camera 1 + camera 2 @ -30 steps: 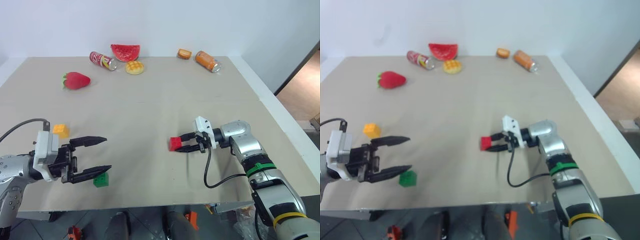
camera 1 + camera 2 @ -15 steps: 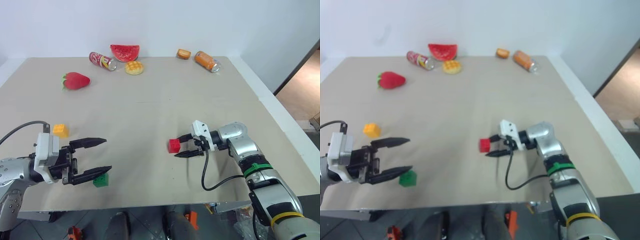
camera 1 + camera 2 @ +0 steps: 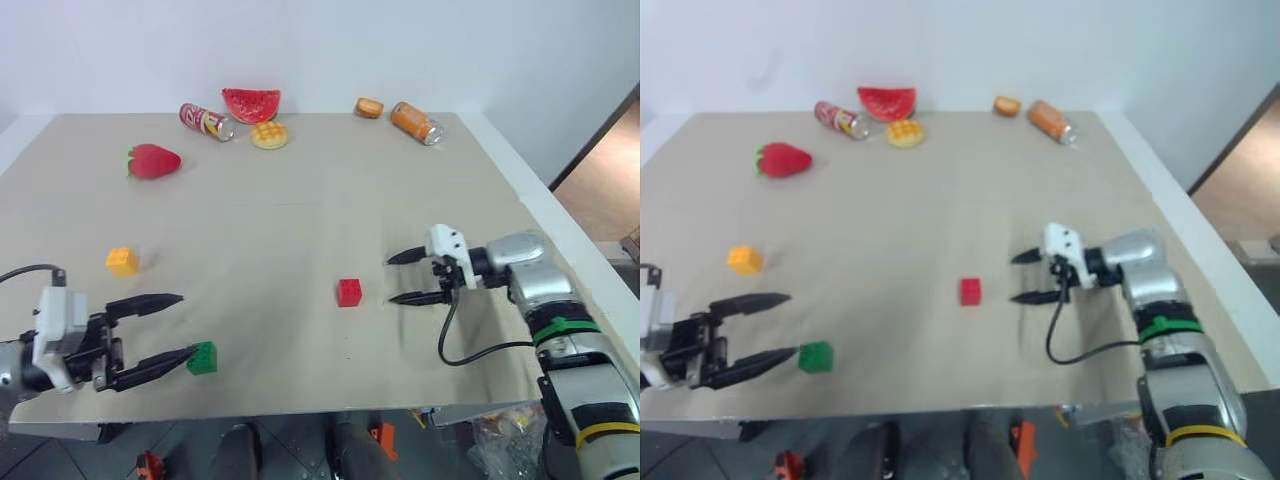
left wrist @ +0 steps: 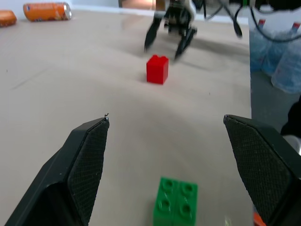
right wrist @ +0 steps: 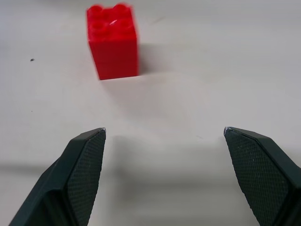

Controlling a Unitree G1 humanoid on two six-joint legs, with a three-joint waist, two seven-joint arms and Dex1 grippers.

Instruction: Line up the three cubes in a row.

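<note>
Fingers of both grippers stand apart: right gripper [image 3: 397,278] near the red cube [image 3: 349,292], left gripper [image 3: 182,327] beside the green cube [image 3: 202,357].

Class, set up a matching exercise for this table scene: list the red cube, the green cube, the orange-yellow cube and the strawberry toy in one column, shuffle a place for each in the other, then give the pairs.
Things:
1. red cube
2. green cube
3. orange-yellow cube
4. strawberry toy

Places:
A. at the tips of the open left pincer
B. far left of the table, near the soda can
C. mid-table, just ahead of the open right pincer
D. alone on the left, beyond the left pincer

Pairs: 1-C, 2-A, 3-D, 4-B
</note>
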